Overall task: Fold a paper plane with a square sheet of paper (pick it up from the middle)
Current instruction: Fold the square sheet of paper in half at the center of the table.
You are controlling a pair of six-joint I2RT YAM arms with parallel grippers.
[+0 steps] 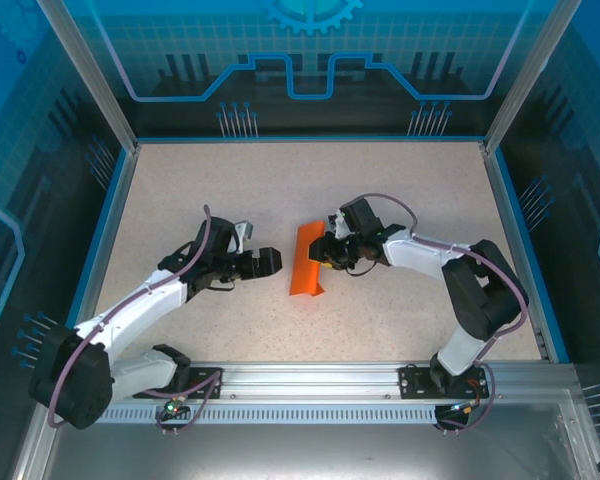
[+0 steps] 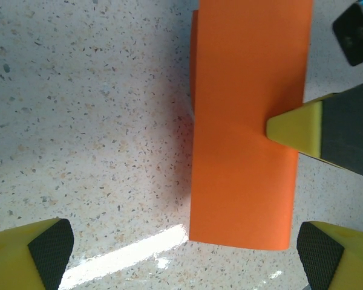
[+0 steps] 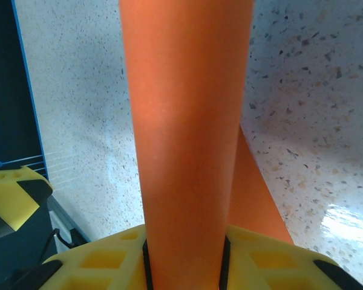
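No readable text, brand, label or number in any view. The one sign is a light-blue gear emblem (image 1: 312,12), cut off at the top edge, on the back wall panel (image 1: 400,60), with blue circuit-style lines (image 1: 310,96) below it.

Operator: What lies beneath you?
Unit: Beneath me, a speckled beige surface (image 1: 180,190), framed by a blue border (image 1: 310,139).
Operator: And around you?
Unit: Around me, translucent blue panels (image 1: 310,60) with circuit-line graphics. A gear emblem (image 1: 312,12) sits top centre. A metal rail (image 1: 310,378) runs along the near edge.
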